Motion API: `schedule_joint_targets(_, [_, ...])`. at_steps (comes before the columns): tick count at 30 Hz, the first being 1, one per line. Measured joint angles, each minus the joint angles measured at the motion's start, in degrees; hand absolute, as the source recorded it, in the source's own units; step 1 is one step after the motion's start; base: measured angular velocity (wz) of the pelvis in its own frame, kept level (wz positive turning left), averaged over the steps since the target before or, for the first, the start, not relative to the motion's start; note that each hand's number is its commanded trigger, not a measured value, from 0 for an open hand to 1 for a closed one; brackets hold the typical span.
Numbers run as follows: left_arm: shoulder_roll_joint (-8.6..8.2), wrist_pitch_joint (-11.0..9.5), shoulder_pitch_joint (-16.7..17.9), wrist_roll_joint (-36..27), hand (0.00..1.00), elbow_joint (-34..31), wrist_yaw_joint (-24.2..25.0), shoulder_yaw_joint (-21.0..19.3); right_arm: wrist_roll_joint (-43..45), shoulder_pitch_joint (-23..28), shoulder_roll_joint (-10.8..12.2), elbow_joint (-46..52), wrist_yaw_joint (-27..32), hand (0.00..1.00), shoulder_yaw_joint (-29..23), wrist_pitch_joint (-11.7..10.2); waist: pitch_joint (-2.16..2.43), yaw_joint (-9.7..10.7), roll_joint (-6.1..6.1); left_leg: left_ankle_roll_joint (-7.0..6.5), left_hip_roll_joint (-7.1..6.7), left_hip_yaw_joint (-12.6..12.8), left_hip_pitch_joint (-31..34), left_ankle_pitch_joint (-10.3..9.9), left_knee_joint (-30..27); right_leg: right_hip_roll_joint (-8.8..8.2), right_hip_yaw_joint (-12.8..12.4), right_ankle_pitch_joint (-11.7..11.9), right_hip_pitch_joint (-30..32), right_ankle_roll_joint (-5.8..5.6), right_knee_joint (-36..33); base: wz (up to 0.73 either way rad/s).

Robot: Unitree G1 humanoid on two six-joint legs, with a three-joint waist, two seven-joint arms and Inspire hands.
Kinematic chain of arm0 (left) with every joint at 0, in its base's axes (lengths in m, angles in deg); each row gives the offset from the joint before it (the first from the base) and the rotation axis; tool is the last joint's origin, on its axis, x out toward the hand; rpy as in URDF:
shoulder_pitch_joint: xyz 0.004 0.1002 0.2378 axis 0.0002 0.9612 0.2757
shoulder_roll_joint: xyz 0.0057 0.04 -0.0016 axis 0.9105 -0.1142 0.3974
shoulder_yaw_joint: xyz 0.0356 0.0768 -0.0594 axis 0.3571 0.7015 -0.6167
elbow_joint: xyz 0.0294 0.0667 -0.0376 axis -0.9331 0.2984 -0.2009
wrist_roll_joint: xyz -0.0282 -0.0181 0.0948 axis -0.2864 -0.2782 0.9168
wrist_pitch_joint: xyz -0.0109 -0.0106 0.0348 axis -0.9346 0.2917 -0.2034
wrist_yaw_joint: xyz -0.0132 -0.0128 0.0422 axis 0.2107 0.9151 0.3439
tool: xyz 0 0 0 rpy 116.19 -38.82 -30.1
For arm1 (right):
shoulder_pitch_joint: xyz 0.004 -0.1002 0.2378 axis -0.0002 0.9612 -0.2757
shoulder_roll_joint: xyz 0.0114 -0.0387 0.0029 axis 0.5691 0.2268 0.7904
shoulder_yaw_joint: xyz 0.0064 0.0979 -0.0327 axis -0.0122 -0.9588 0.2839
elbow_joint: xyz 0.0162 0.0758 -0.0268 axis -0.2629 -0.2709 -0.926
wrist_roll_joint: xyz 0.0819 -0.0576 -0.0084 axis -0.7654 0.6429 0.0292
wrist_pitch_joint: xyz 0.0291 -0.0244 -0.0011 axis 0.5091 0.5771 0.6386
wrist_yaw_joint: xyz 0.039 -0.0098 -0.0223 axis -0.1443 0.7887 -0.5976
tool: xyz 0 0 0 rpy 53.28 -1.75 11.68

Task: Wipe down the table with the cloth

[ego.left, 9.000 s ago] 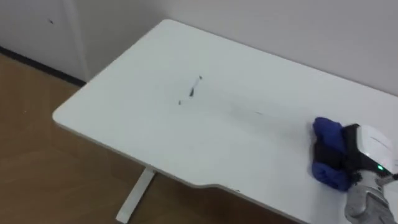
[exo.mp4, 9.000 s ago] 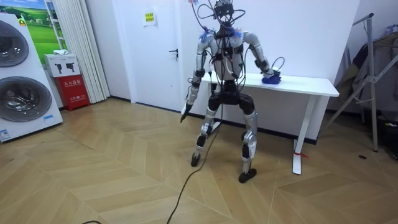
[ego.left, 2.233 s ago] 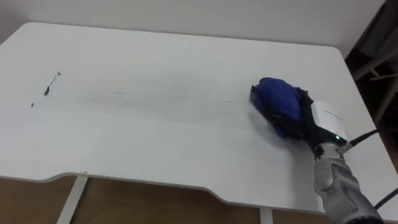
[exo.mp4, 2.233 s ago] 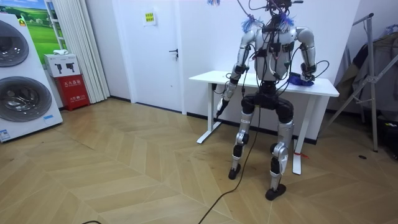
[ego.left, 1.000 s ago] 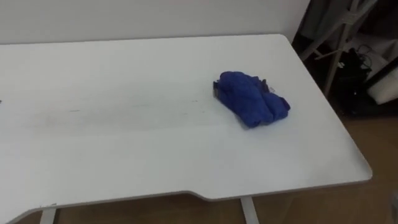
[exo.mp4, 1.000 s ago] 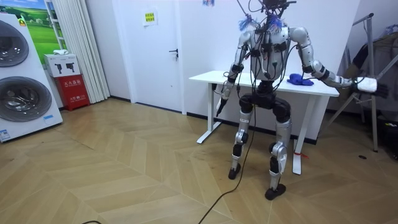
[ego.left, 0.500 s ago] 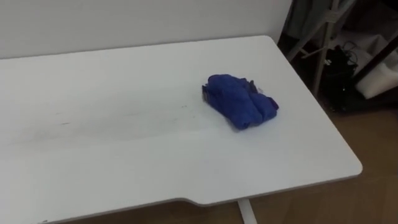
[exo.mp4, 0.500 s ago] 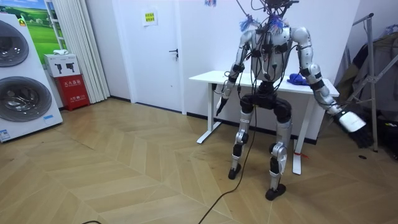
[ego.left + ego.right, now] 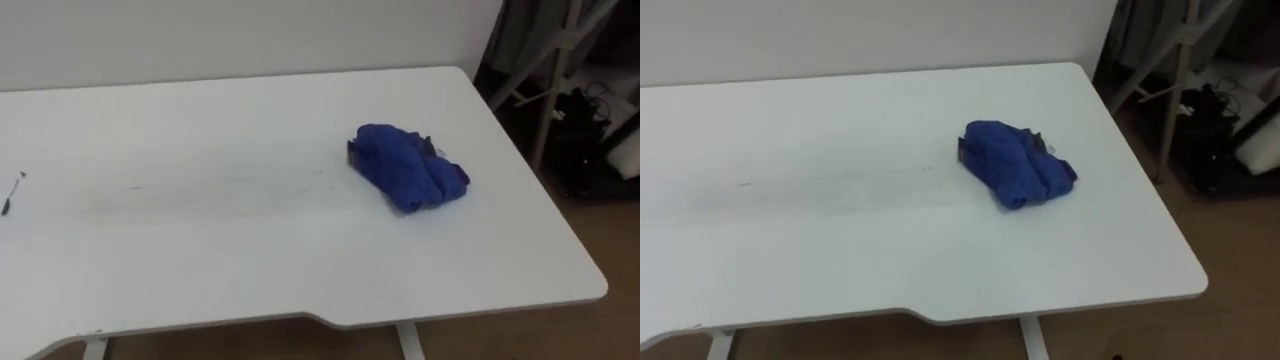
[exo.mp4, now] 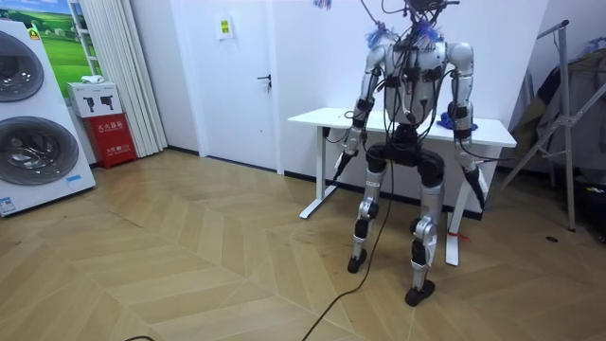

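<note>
Wipe pass looks over, cloth left on table.
White table (image 9: 250,290) w/ faint smear streak (image 9: 200,195); crumpled blue cloth (image 9: 408,180) lies free nr its right end, prob. where the stroke stopped; dark mark (image 9: 8,198) at left edge unwiped. Right hand (image 10: 480,196), on cloth 2 s ago, now hangs at side, as does left hand (image 10: 338,161); fingers: open.

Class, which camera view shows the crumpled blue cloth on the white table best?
The left eye view: the crumpled blue cloth lies in full sight on the white table near its right end. The right eye view shows much the same. In the room view it is a small blue patch beside the robot's arm.
</note>
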State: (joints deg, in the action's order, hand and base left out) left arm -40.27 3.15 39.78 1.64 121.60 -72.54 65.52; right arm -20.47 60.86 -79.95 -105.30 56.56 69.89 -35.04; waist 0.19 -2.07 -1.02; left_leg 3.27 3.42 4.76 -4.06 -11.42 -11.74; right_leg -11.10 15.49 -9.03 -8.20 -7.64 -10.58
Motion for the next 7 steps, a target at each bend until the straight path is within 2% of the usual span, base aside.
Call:
schedule_joint_targets(3, [-0.45, -1.1, -0.1, 0.5, 0.0, 0.0, -0.5, 0.8, 0.7, 0.1, 0.0, 0.2, -1.8, 0.0, 3.9, -0.9, -0.1, -1.6, 0.2, 0.05, -0.01, -0.6, 0.5, 0.0, 0.1, 0.07, 1.4, 0.0, -0.1, 0.0, 0.5, 0.1])
schedule_joint_targets(7, [-0.47, -1.1, 0.1, 0.9, 0.0, -0.1, -1.1, 1.7, 1.3, 0.4, 0.1, 0.2, -3.0, 0.0, 4.6, -1.2, -0.3, -1.7, 0.36, 0.11, -0.08, -2.1, 0.7, 0.0, 0.0, 0.07, 4.5, 0.0, -1.0, 0.0, 0.9, 0.17])
